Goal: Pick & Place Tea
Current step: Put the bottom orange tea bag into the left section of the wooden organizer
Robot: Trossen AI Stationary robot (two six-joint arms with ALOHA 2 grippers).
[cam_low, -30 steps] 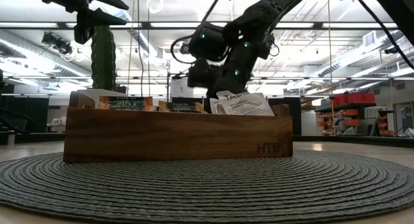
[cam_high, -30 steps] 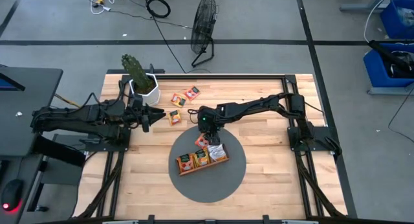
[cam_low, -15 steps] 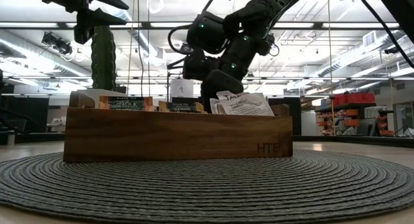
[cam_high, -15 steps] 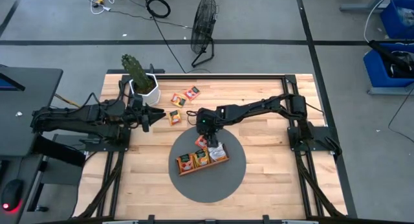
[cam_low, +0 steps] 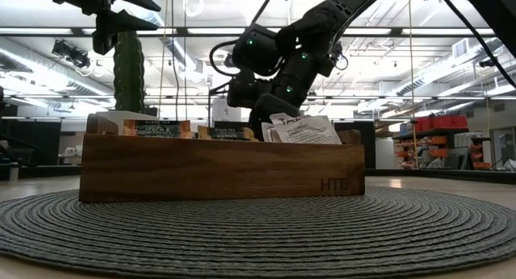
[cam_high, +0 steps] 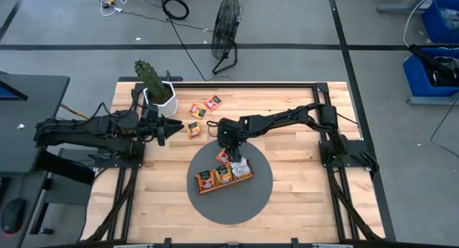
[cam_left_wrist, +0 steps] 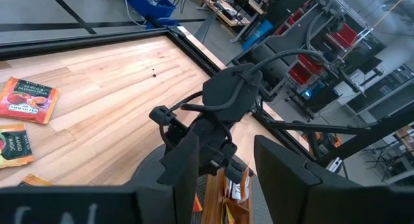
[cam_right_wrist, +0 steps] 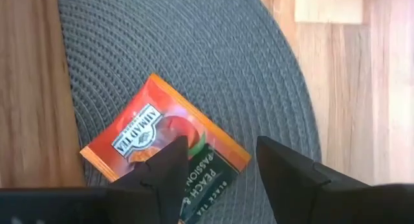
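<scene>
An orange-red tea sachet (cam_right_wrist: 162,143) lies flat on the grey round mat (cam_high: 233,205), just beyond the wooden tray (cam_low: 218,166). My right gripper (cam_right_wrist: 223,166) is open and points down over it, one finger on either side of its far corner. The tray (cam_high: 247,178) holds orange sachets (cam_high: 215,178) and white ones (cam_low: 302,130) standing on edge. Three more sachets (cam_high: 196,110) lie on the bare wood near the far edge. My left gripper (cam_left_wrist: 226,166) is open and waits above the table's left side, next to one sachet (cam_high: 192,130). My right gripper comes at the sachet's dark-label corner (cam_right_wrist: 194,169) from above with its fingers spread. One finger (cam_right_wrist: 169,166) overlaps that corner in the wrist view. I cannot tell whether it touches. The sachet lies flat on the mat.
A potted cactus (cam_high: 154,87) stands at the far left corner. A floor fan (cam_high: 226,33) and cables lie beyond the far edge. Dark metal rails (cam_high: 330,155) frame the tabletop. Bare wood shows to the right of the mat and along the near edge.
My right gripper has dipped a little toward the mat and tipped, then risen back to about where it was. The sachet under it and the tray have not moved.
</scene>
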